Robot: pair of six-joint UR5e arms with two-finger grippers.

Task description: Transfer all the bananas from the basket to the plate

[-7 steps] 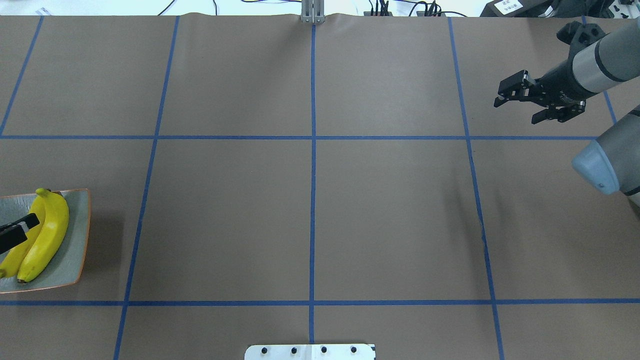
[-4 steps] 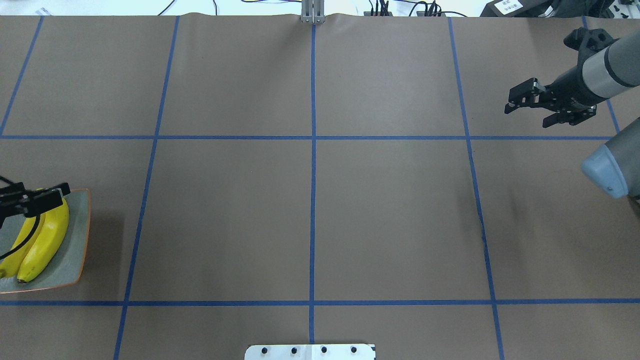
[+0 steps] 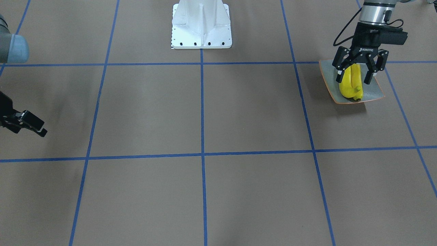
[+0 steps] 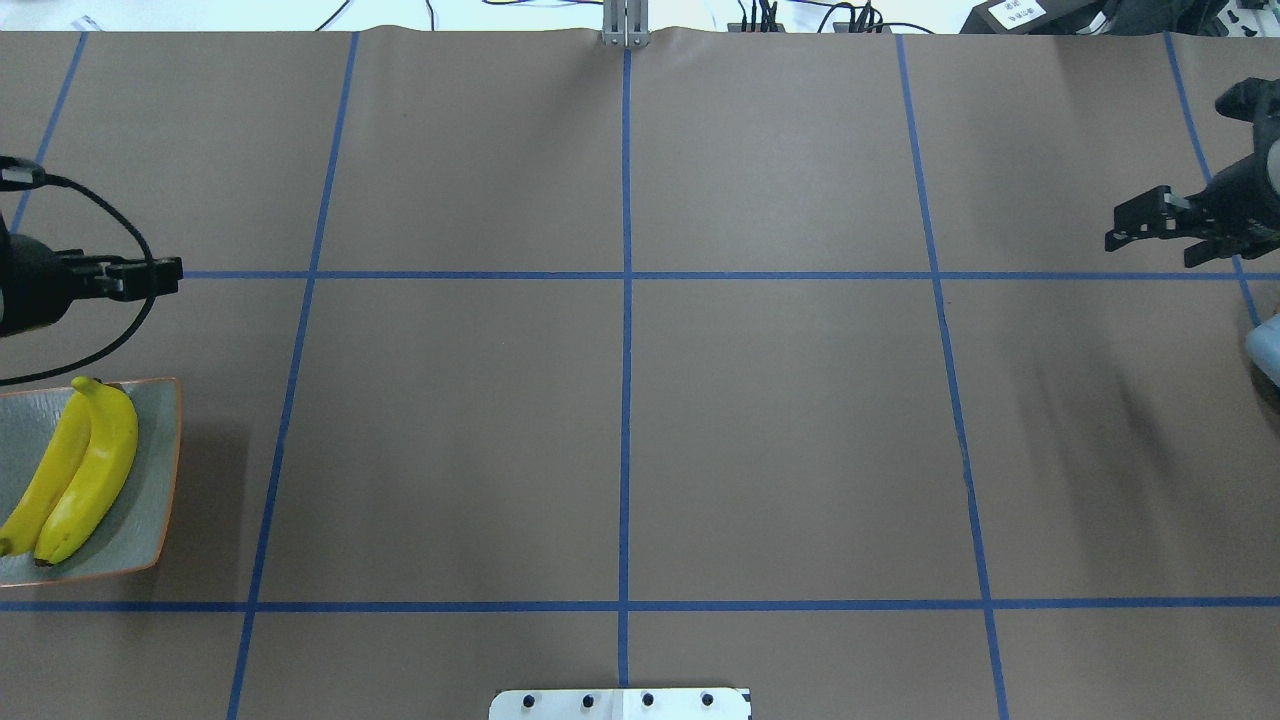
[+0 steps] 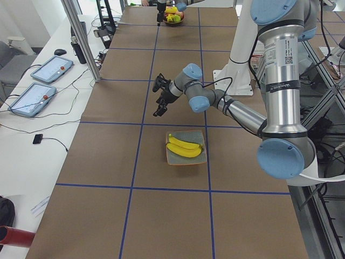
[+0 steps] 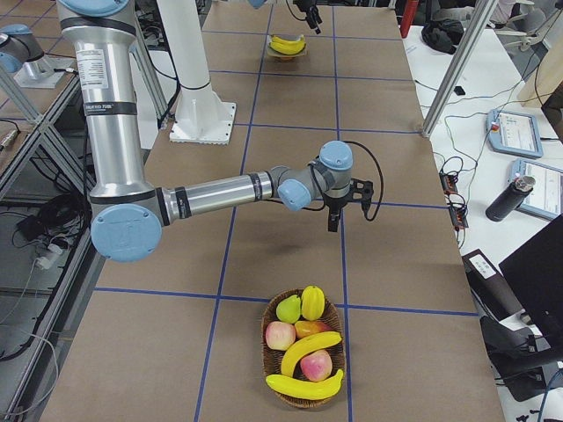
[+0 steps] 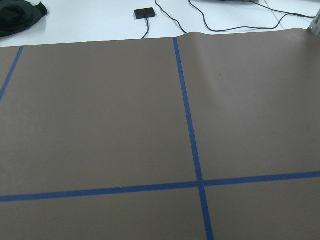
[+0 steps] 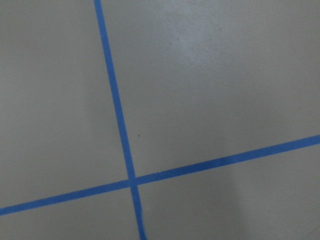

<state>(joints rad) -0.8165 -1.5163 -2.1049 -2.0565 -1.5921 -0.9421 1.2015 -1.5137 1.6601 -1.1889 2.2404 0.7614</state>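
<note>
Brown paper gridded with blue tape covers the bench (image 4: 780, 430). Two bananas (image 4: 75, 470) lie side by side on the plate (image 4: 152, 440), lower left of the overhead frame. Two more bananas (image 6: 308, 347) sit in the basket (image 6: 303, 403) among round fruit, lower centre of the right-side view. I judge them light, smooth and easily bruised: grip across mid-body with moderate force. Left claw (image 3: 353, 81), upper right of the front frame: jaws spread, empty. Right claw (image 4: 1150, 250), right edge overhead: jaws apart, empty.
</note>
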